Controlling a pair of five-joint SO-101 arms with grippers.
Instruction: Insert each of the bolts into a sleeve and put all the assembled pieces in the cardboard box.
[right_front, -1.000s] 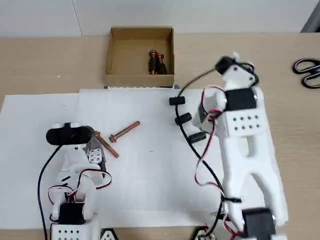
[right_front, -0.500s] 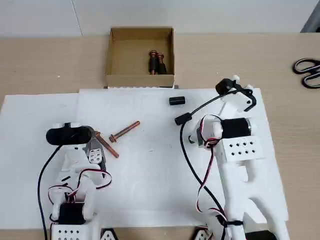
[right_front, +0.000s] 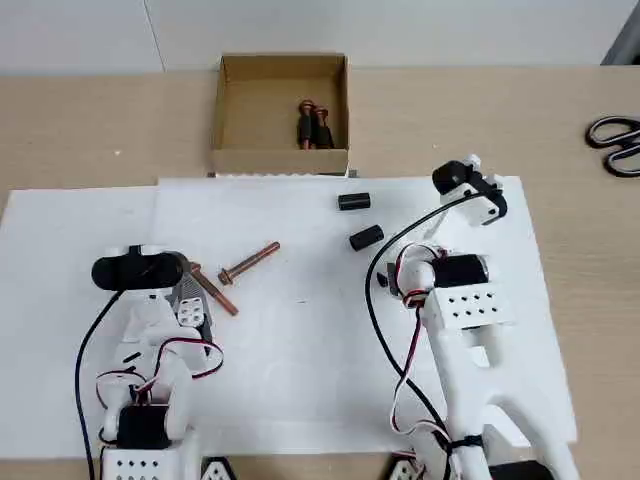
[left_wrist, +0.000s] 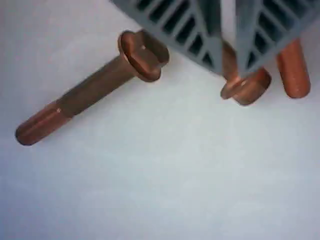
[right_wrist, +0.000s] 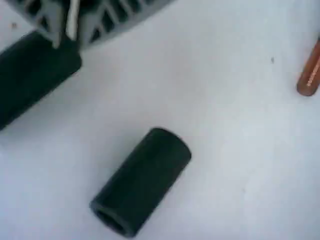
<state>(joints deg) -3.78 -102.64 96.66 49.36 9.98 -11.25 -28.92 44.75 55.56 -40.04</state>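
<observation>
Left gripper (left_wrist: 229, 67): closed on a bolt (left_wrist: 245, 89) lying on the paper (right_front: 300, 360), seemingly ready to lift it.
Loose bolt (right_front: 250, 263): just beside it.
Right gripper (right_wrist: 70, 42): nearly closed and empty, over a sleeve (right_front: 366, 238), probably its next pick.
Box (right_front: 228, 110): on the bench (right_front: 100, 120), with two assembled pieces (right_front: 312, 125) inside.

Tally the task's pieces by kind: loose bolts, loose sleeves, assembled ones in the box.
Loose bolts: 3
Loose sleeves: 3 in sight, one of them under the right gripper
Assembled pieces in the cardboard box: 2
Total: 8 in sight
</observation>
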